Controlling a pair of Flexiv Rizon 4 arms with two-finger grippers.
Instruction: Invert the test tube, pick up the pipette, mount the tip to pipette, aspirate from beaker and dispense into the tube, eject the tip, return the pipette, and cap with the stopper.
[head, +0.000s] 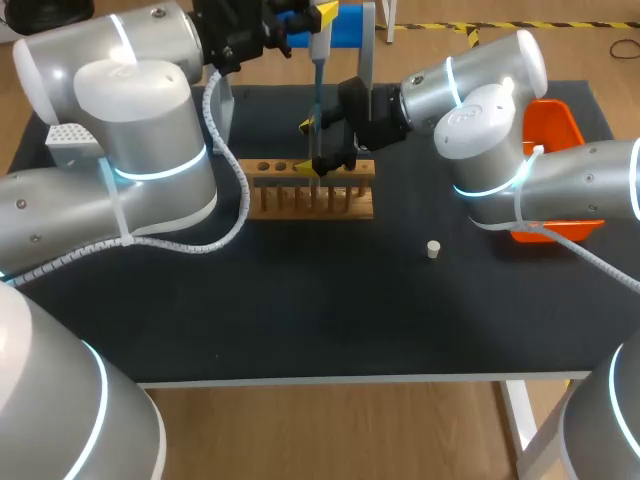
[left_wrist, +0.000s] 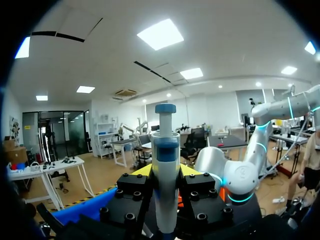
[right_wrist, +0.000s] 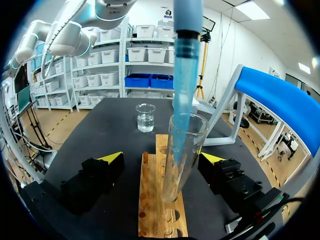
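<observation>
The task stands at the dispensing step.

**Completed, as far as the views show**
- The test tube (right_wrist: 185, 150) stands mouth-up in the wooden rack (head: 312, 200), so the inversion step appears done.
- The left end effector (left_wrist: 165, 172) is clenched on the body of the pipette (left_wrist: 166, 150) and holds it upright above the rack.
- A blue tip (right_wrist: 184, 100) is mounted on the pipette. Its lower end sits inside the mouth of the test tube.

**Uncertain**
- The beaker (right_wrist: 145, 117) holds clear liquid and stands on the surface (head: 300, 310) beyond the rack. Whether aspiration is done cannot be confirmed.
- Liquid inside the tip or the test tube cannot be made out.

**Right arm**
- The right end effector (right_wrist: 162, 159) is released. Its fingers stand wide on either side of the test tube, and neither touches the glass.

**Outstanding**
- Finish dispensing, if not complete.
- Eject the tip. The orange bin (head: 555, 125) at the right of the surface is the likely target.
- Return the pipette to the blue stand (right_wrist: 280, 105) behind the rack.
- Cap the test tube. The stopper (head: 433, 249) lies loose on the surface, well apart from the rack, to the right of it.
</observation>
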